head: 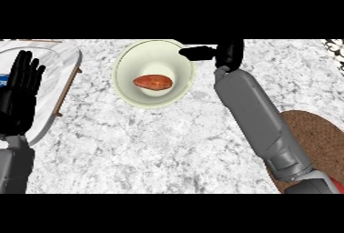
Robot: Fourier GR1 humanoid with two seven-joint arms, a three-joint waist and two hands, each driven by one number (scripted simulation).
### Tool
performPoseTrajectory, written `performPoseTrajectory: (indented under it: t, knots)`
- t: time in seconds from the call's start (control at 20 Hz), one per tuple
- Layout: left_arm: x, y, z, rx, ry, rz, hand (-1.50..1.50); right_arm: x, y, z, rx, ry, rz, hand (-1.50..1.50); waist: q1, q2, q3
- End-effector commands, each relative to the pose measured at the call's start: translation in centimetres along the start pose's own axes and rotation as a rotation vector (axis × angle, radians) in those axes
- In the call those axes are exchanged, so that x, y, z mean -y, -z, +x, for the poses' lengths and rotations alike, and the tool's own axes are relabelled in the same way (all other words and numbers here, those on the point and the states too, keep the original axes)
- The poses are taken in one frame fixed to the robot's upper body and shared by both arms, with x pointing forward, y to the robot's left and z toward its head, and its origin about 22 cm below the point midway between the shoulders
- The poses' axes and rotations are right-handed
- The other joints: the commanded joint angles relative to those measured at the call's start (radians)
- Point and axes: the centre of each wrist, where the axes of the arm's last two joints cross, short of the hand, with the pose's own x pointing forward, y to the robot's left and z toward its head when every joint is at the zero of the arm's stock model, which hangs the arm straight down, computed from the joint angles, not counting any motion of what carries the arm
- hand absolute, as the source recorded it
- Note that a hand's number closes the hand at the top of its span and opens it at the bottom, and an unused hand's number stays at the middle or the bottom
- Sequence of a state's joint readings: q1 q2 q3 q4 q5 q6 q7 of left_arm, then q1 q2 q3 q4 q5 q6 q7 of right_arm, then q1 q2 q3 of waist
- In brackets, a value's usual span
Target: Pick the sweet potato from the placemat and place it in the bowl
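Note:
An orange-brown sweet potato (153,82) lies in the middle of a pale cream bowl (132,59) on the marble counter. My right hand (214,52) hovers at the bowl's far right rim, fingers extended to the left and holding nothing; it is apart from the sweet potato. The brown placemat (321,136) lies at the right edge, partly hidden by my right forearm, with nothing showing on it. My left hand (20,88) rests open at the left edge, fingers up.
A large white plate (59,79) with a wooden edge beneath it sits at the left, partly behind my left hand. A dark patterned object (335,48) shows at the top right corner.

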State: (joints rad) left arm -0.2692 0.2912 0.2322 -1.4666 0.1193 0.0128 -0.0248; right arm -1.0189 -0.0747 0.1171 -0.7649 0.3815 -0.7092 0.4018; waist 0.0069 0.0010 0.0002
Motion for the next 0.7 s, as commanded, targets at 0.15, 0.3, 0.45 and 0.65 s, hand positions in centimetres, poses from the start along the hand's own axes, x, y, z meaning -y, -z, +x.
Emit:
performPoseTrajectory:
  t: [0.15,0.3,0.45,0.65]
  knots:
    - [0.4,-0.3,1.0,0.005,-0.012,0.007,0.0,6.3,1.4,-6.4,-0.024,0.107,-0.11,-1.5,-0.008,-0.001,0.001]
    - [-0.3,-1.2,-0.2,-0.011,-0.004,0.011,0.0,10.6,1.8,-6.0,-0.001,0.144,-0.086,-1.5,-0.016,-0.004,0.0]
    - [-1.7,-0.6,0.6,-0.014,0.001,0.012,0.0,13.3,0.5,-9.5,0.009,0.148,-0.064,-1.5,-0.014,-0.003,0.0]
    - [-1.4,-0.7,-0.9,-0.015,0.008,0.008,0.0,17.4,-0.3,-13.1,0.029,0.165,-0.058,-1.5,-0.015,-0.001,0.0]
